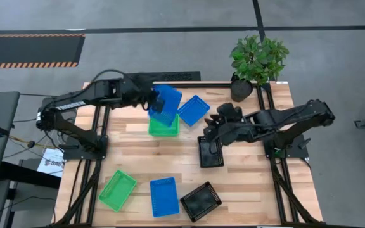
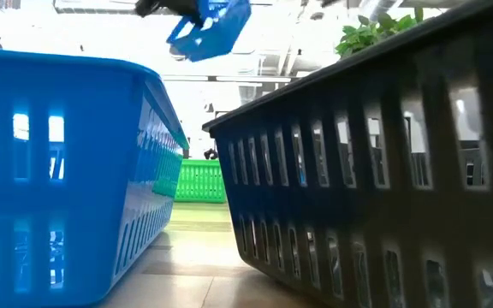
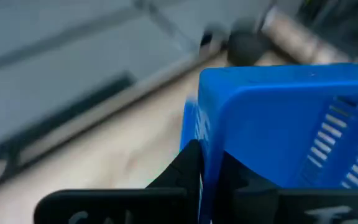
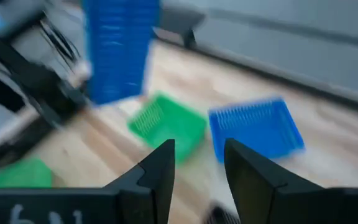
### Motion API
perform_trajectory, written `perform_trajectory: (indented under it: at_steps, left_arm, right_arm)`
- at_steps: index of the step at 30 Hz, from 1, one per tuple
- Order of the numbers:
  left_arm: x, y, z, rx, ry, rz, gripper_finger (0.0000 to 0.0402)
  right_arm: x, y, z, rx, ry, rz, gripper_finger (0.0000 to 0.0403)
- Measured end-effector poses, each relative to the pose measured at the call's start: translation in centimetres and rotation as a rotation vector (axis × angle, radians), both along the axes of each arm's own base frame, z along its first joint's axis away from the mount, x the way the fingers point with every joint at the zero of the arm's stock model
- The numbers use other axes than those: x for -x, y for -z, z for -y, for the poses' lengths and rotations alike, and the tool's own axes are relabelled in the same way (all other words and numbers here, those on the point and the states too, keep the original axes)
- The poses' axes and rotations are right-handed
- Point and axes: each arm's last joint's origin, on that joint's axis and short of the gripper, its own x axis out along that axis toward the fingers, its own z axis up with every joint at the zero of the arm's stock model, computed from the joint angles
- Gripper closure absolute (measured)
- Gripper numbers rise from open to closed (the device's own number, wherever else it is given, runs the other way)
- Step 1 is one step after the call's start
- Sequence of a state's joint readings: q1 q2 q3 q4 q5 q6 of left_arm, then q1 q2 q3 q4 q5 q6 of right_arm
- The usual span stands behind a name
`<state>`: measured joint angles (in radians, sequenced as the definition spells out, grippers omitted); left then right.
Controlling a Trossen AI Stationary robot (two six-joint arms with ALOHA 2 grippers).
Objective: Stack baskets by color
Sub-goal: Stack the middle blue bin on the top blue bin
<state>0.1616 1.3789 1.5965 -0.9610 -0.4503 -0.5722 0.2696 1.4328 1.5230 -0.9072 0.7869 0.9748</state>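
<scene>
- We found the left gripper [image 1: 152, 101] over the far left part of the table [image 1: 246, 190], its fingers closed on the rim of a blue basket [image 1: 166, 104], which it held tilted in the air.
- In the low view that lifted basket [image 2: 210, 26] hung well above the table surface.
- Under it, a green basket [image 1: 163, 127] sat on the table, partly covered from above by the lifted one.
- A second blue basket [image 1: 194, 110] lay just beside the green one, toward the right arm.
- The right gripper [image 1: 209, 130] hovered near the table's middle; the right wrist view showed its fingers [image 4: 160, 174] parted with nothing between them.
- A black basket [image 1: 211, 152] sat just below the right gripper in the high view; we could not tell whether they touched.
- Along the near edge we noted three baskets in a row: another green basket [image 1: 118, 190], a third blue basket [image 1: 164, 196] and a second black basket [image 1: 201, 201], each apart from its neighbour.
- We counted seven baskets in the high view; we could not tell whether any were nested.
- A potted plant [image 1: 256, 60] stood at the far right corner.
</scene>
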Motion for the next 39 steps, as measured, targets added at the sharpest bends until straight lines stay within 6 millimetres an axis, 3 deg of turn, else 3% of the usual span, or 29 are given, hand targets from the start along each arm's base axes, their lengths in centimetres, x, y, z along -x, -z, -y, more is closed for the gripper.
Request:
perform_trajectory:
  at_steps: [6, 11, 33, 39]
  left_arm:
    - [-1.0, -1.7, 0.4, -0.141, -0.035, 0.14, 0.0401]
    - [-1.5, -1.7, 0.3, -0.221, -0.081, 0.131, 0.0401]
    - [-3.2, -1.7, 0.1, -0.221, -0.013, 0.196, 0.0401]
    - [-3.3, -1.6, 0.3, -0.186, 0.06, 0.201, 0.0401]
  right_arm:
    - [-3.7, -0.6, 1.3, 0.156, -0.038, 0.096, 0.0244]
    - [-5.0, -1.0, 2.5, 0.222, -0.03, 0.129, 0.0244]
    - [-5.8, -1.2, 3.7, 0.304, -0.04, 0.123, 0.0244]
    - [-5.6, -0.8, 3.8, 0.305, -0.047, 0.071, 0.0269]
